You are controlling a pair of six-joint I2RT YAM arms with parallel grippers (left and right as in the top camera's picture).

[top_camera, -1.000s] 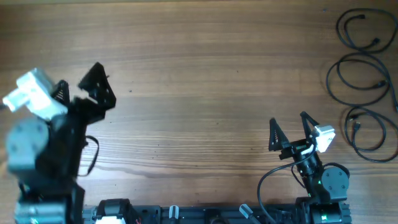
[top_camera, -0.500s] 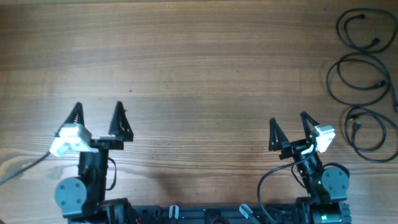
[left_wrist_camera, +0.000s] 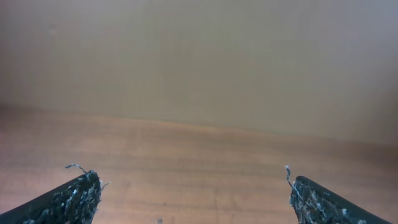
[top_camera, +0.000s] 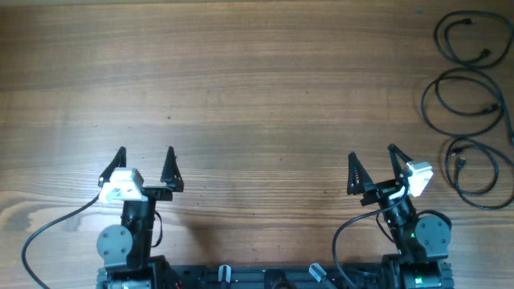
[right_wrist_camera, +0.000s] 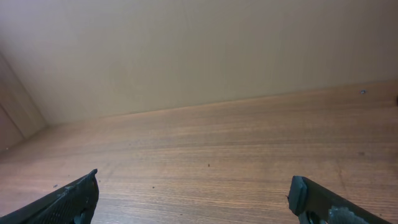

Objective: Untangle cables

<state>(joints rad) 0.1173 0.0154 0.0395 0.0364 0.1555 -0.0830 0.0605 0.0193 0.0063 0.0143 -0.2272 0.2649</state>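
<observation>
Both pincers are seen spread wide with nothing between the fingers. The left pincer [top_camera: 144,152] is still being lowered and the right pincer [top_camera: 371,152] is parked close to the near edge of the desk [top_camera: 257,80], both pointing away from the base. From each wrist camera only bare wood and a plain wall are shown between the open tips, and no cord is seen at the left pincer [left_wrist_camera: 191,180] or the right pincer [right_wrist_camera: 194,180].

Further out, the cables [top_camera: 424,100] are found at the far right edge of the desk, well apart from the left pincer but not far from the right one. They are laid as three loose loops in a column, one beyond the other. The loops are set close together, and whether neighbouring cords merely touch or cross cannot be told from overhead.

The work is judged to be at or near its end, so the step in hand is best treated as a check. The meeting points of the loops should be inspected first. If a crossing is found, the right pincer should be used, being the nearer one. A single cord should be pinched close to its plug, raised only slightly, and drawn sideways onto bare wood – slowly, so that the neighbouring loops are not dragged along. The thicker arm wiring should be held clear of the loops.
</observation>
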